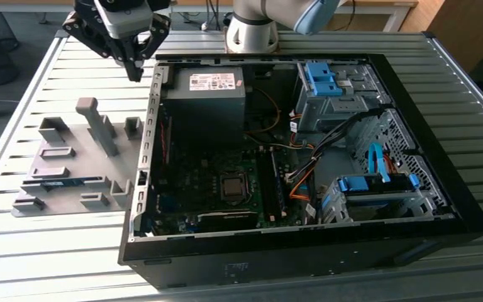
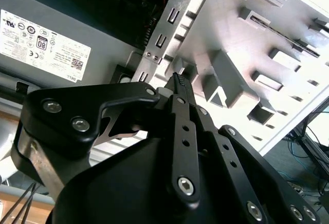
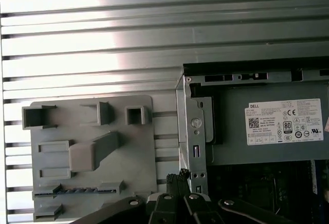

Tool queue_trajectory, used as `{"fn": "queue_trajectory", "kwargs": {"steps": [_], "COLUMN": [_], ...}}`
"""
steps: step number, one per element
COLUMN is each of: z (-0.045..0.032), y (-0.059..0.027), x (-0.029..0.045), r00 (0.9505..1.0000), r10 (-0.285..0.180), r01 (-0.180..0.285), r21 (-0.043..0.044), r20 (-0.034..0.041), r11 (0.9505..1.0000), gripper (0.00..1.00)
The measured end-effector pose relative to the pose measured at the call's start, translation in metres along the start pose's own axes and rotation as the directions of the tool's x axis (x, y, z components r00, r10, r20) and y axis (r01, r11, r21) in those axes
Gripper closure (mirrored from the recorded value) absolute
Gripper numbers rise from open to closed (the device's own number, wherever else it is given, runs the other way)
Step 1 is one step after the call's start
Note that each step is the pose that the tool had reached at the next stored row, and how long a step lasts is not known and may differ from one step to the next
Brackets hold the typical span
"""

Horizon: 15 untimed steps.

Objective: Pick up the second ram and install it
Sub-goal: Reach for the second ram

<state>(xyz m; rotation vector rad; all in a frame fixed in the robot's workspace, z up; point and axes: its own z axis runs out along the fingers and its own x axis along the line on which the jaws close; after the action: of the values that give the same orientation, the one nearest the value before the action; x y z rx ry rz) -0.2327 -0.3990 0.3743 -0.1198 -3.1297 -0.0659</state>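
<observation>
- Approach to the pick looks like the step in hand. The gripper [image 1: 136, 74] hangs in the air by the far corner of the computer case [image 1: 151, 126], above the gap between the case and the grey fixture [image 1: 72, 143], and touches nothing.
- The fingers [image 2: 182, 131] are together and meet in one narrow tip, with nothing between them.
- The second ram [image 1: 57, 183] sits in a low holder on the fixture, which rests on the slatted tabletop [image 1: 23, 264] at the exterior view's left. It is well apart from the gripper, with the tall grey post [image 1: 99, 126] between the two.
- Nothing of the install shows for this stick. The black motherboard slots [image 1: 268, 182] lie deep in the case beside the processor socket, and I cannot tell whether one is already filled.
- As I judge it, the pick calls for parted fingers turned to take the thin board across its flat faces. It also needs a descent that clears the post and a straight lift out of the holder.
- The exterior view gives the whole layout: ram, gripper and slots together, and the height of the gripper above the fixture.
- The first wrist view adds a look straight down, with the ram [image 3: 77, 189] as a blue strip between two grey brackets and the power supply [image 3: 267, 131] beside the case wall.
- The second wrist view adds the close look at the finger closure, with the fixture's blocks slanting past behind.
</observation>
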Motion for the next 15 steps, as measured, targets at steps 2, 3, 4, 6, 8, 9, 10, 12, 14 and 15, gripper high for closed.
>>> {"fn": "queue_trajectory", "kwargs": {"steps": [2,3,4,6,8,9,10,12,14,15], "z": [0.0003,0.0005,0.0007,0.0010,0.0014,0.0015,0.0017,0.0021,0.0030,0.0034], "y": [-0.0003,-0.0005,-0.0008,-0.0012,-0.0020,-0.0033,-0.0055,-0.0103,-0.0145,-0.0161], "x": [0.0040,0.0068,0.0095,0.0148,0.0205,0.0234,0.0260,0.0297,0.0343,0.0373], "r00": [1.0000,1.0000,1.0000,1.0000,1.0000,1.0000,1.0000,1.0000,1.0000,1.0000], "r10": [0.000,0.000,0.000,0.000,0.000,0.000,0.000,0.000,0.000,0.000], "r01": [0.000,0.000,0.000,0.000,0.000,0.000,0.000,0.000,0.000,0.000], "r21": [0.0000,-0.0001,0.0000,0.0001,0.0000,0.0000,-0.0001,0.0001,-0.0001,-0.0001], "r20": [0.0000,0.0001,0.0001,0.0000,0.0000,-0.0001,0.0001,-0.0001,0.0001,0.0002], "r11": [1.0000,1.0000,1.0000,1.0000,1.0000,1.0000,1.0000,1.0000,1.0000,1.0000], "gripper": [0.89,0.89,0.89,0.89,0.89,0.89,0.89,0.89,0.89,0.89]}}
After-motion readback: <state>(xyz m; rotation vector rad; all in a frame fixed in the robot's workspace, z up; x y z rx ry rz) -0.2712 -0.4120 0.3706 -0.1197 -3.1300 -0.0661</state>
